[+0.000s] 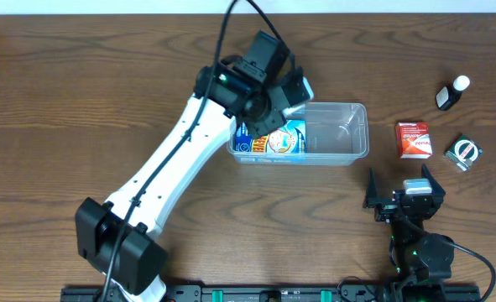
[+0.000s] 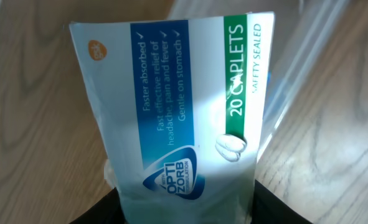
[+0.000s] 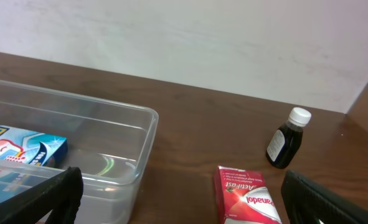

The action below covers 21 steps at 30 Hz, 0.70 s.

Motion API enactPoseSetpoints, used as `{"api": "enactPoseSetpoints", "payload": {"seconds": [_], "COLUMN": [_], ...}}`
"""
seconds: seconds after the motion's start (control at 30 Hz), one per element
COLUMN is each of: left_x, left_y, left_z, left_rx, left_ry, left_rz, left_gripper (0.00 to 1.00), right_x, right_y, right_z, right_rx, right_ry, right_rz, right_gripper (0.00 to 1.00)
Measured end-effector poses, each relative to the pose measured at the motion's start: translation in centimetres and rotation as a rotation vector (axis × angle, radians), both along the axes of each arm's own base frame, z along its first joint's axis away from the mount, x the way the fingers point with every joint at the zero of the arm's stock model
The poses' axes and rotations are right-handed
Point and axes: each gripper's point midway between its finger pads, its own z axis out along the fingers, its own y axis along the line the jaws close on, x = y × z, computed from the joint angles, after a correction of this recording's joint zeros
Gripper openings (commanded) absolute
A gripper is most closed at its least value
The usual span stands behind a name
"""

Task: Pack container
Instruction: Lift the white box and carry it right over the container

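The white-and-blue cardboard caplet box [image 2: 171, 118] is hanging clamped in your left gripper [image 2: 187, 208] over the clear rectangular plastic container [image 1: 357, 113] for packing, while your right gripper [image 1: 403, 189] is idling open.

Clear rectangular container [image 1: 340, 134] — upright, open-topped, partly filled.

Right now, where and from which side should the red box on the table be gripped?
I'd grip the red box across its long edges, coming straight down with the open right gripper: it lies flat, label up, with bare table all around.
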Motion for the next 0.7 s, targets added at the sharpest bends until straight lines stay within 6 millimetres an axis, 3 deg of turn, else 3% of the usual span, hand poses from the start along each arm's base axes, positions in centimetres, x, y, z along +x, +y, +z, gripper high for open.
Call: {"api": "enactPoseSetpoints", "payload": {"seconds": [0.4,0.7], "left_x": [-0.4,1.1], "left_y": [0.3,-0.6], "left_z": [-6.3,-7.7], "left_rx": [0.097,0.098], "left_ry": [-0.045,-0.161], "left_rz": [-0.246,-0.354], "left_gripper": [0.51,0.51], "right_x": [0.0,0.0], "right_y": [0.0,0.0], "right_z": [0.0,0.0], "right_rx": [0.000,0.000], "right_ry": [0.000,0.000], "right_rz": [0.000,0.000], "right_gripper": [0.99,0.99]}}
